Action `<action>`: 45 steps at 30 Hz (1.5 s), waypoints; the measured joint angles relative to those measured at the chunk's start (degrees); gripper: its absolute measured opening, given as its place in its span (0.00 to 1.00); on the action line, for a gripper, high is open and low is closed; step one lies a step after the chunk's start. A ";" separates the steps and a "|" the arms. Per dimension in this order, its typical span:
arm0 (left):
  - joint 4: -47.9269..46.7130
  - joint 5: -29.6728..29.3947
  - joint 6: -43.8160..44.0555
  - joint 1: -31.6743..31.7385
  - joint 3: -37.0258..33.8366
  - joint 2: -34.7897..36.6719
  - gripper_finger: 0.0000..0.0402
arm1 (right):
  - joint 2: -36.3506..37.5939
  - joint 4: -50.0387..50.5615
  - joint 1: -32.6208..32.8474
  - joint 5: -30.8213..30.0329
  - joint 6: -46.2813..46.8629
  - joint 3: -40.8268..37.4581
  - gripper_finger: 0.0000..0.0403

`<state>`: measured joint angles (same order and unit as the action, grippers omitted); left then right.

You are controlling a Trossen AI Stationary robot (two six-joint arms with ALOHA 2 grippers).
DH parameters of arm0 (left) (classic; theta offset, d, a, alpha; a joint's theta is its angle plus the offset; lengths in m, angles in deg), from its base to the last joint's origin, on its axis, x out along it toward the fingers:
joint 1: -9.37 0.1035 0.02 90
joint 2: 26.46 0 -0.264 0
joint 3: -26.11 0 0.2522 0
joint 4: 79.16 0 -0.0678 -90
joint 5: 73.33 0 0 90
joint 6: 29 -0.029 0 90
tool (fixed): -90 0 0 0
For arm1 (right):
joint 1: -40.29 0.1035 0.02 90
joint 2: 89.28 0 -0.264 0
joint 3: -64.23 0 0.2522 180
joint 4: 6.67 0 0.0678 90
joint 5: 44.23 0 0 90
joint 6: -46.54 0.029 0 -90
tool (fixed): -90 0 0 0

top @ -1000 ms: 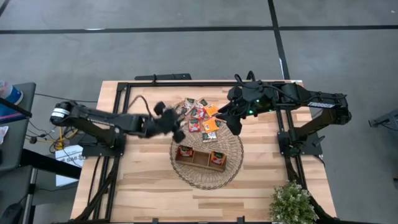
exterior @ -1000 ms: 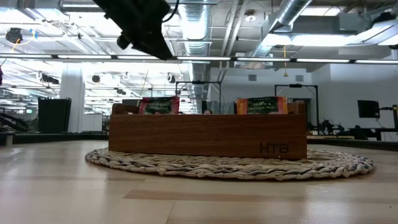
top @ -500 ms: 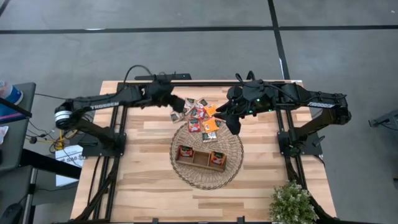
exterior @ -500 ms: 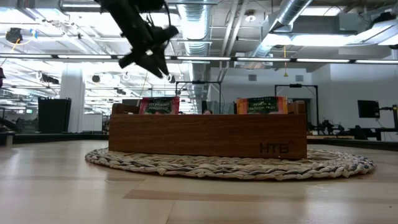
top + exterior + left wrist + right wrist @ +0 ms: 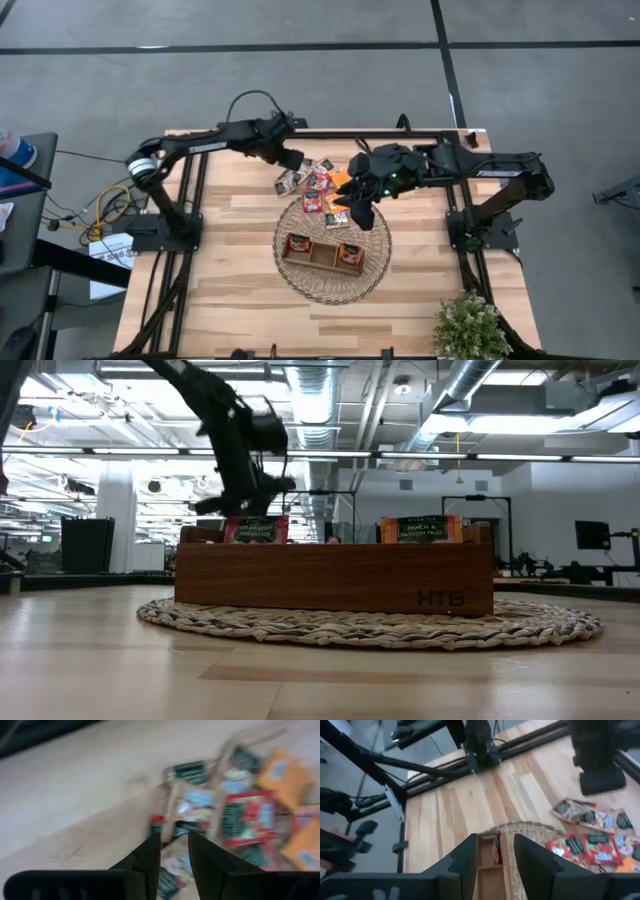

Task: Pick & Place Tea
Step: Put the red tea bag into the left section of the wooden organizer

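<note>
Pale wooden boards make up the table [image 5: 230, 280]. On its left side the left arm reaches toward the far edge, and the left gripper [image 5: 291, 160] hangs just left of the heap of tea sachets [image 5: 322, 185]. In its wrist view the two dark fingers [image 5: 150, 857] stand a narrow slit apart with nothing between them, the sachets [image 5: 245, 815] lying beyond the tips. In the low view the same gripper [image 5: 243, 500] shows above and behind the far left end of the tray.

The sachets, red, orange and pale with dark label patches, lie loose on the table at the far rim of the round wicker mat [image 5: 300, 280], some overlapping its edge. On the mat stands the brown wooden tray [image 5: 322, 257] with one red sachet [image 5: 298, 243] in its left compartment, another [image 5: 349, 253] in its right one, and the middle bare. The low view shows both standing upright above the tray's wall [image 5: 330, 590].

To the right, the right gripper [image 5: 358, 212] hovers over the far right part of the mat, just beside the heap. Its fingers [image 5: 465, 865] are set slightly apart and grip nothing.
</note>
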<state>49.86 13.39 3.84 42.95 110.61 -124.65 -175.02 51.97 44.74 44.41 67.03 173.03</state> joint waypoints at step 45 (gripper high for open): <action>0.89 -0.03 -1.69 -2.58 0.46 -13.32 0.26 | -0.17 -2.07 -0.20 -0.11 0.03 -0.08 0.29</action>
<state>50.75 13.36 2.16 40.37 111.07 -137.97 -175.19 49.90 44.54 44.30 67.06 172.95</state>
